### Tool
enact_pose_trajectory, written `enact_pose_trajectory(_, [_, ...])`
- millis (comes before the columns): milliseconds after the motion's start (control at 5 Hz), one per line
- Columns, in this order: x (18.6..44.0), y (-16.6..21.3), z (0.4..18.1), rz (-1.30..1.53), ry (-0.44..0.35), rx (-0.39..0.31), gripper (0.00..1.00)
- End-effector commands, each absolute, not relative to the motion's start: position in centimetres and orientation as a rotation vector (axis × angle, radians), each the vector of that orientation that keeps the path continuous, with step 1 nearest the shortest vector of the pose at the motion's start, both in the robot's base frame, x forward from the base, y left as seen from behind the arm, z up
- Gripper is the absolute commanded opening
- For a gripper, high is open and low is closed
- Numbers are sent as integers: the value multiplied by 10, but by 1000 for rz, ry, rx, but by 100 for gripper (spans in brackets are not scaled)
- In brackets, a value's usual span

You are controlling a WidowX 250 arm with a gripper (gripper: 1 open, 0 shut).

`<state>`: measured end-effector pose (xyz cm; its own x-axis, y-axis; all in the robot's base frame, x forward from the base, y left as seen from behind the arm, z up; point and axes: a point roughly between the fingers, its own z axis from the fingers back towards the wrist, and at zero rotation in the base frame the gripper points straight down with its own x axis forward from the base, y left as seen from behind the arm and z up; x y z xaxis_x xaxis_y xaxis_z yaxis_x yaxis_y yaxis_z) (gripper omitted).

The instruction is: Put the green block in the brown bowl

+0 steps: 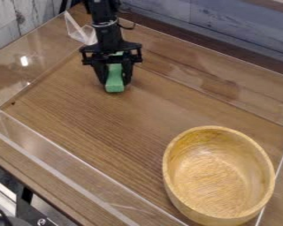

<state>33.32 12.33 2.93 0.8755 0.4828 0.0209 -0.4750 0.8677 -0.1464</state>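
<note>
The green block [114, 79] is up at the far side of the table, well apart from the bowl. It is small, flat and longer than it is wide, like a little bar. It is plain bright green all over, and it stands up on end in the pincer [113, 86]. The pincer is clenched on the block, with one dark finger on each side of it. I can't tell if the bottom of the block touches the table.

The robot arm [105, 35] is black and bumpy, with lots of little parts sticking out. It comes down from the top edge. Next to it there is something thin and see-through [79, 30], but it is too blurry to say what it is.

The brown bowl [218, 176] is at the near right corner of the table. It is big and round, with a thick, smooth rim that goes all the way around. It is light brown, a bit yellow, and its inside curves down deep. There is nothing in it.

The table [103, 132] is brown wood. Thin lines run across it, so it looks stripy. Behind it is a grey-blue wall [226, 26] with long boards, and on the far left the wall looks paler.
</note>
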Motion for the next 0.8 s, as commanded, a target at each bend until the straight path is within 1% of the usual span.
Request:
enact_pose_trajectory(0, [347,121,72,495,-152,-129,0])
enact_pose_trajectory(200, [348,116,87,508,-158,-132,0])
enact_pose_trajectory(600, [352,116,99,464,-163,-139,0])
